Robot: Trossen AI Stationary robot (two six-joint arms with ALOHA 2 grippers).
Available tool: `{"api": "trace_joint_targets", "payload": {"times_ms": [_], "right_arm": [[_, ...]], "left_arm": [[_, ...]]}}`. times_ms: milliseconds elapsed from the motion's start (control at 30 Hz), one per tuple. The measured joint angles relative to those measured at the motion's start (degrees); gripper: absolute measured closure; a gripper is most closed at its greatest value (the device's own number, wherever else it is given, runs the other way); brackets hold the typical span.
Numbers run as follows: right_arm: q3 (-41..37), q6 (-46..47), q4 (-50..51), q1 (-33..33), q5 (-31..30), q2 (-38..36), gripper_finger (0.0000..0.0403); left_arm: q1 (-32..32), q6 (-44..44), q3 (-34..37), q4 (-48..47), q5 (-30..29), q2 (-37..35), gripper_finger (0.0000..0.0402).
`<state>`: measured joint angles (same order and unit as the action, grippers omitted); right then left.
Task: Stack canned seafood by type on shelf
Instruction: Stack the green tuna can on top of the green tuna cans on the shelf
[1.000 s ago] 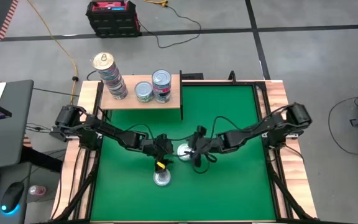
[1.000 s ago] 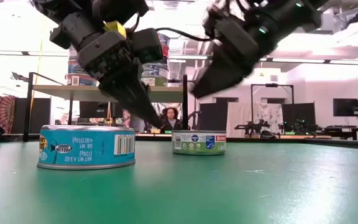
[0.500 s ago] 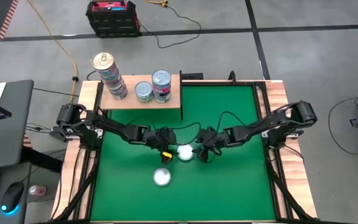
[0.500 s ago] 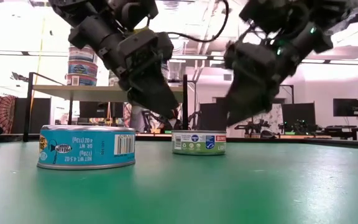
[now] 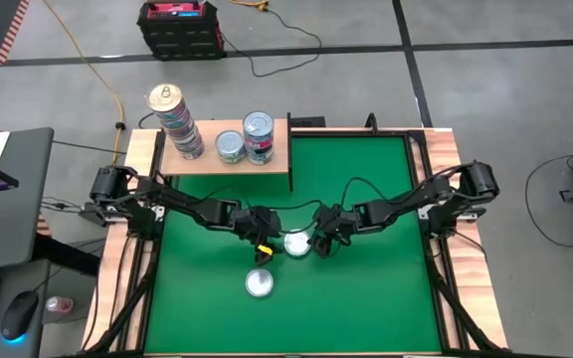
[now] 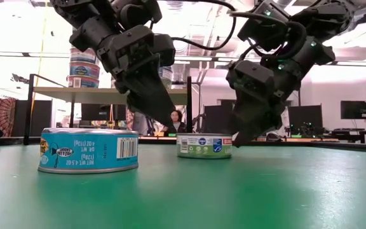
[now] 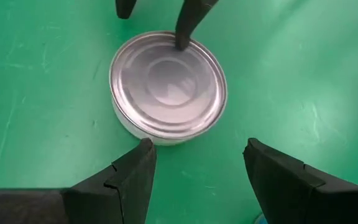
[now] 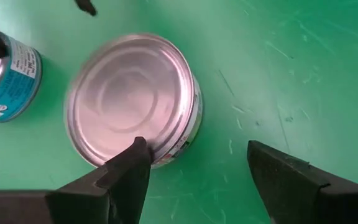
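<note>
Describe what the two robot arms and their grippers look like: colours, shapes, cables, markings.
Both arms are dark, nearly black, built of blocky jointed segments. Thin black cables loop loosely along each. The left arm has a small yellow tag near its gripper; the right arm shows small green lights in the low view. The left gripper and right gripper each end in two dark, flat, tapering jaws with stepped edges.

The shelf sits at the mat's far left corner, carrying three tin stacks. Two loose tins lie mid-mat: one between both hands, another nearer the front.
</note>
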<state>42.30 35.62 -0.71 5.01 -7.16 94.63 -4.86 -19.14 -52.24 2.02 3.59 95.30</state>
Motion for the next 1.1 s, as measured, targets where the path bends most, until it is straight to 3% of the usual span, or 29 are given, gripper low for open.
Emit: {"api": "trace_joint_targets", "payload": {"times_ms": [733, 967, 1100], "right_arm": [[0.2, -2.2, 3.5, -0.2, 2.8, 0.1, 0.0113], [0.2, -6.1, 13.4, -1.7, 3.0, -9.5, 0.0113], [0.2, -5.6, 11.6, -0.1, 1.6, -16.1, 0.0113]], "left_arm": [[0.0, 3.3, -2.5, -2.5, -0.4, -1.7, 0.0168], [-0.1, 3.8, -2.5, -2.4, 0.4, -1.7, 0.0168], [-0.1, 3.1, -2.5, -2.4, 0.2, -1.7, 0.0168]]}}
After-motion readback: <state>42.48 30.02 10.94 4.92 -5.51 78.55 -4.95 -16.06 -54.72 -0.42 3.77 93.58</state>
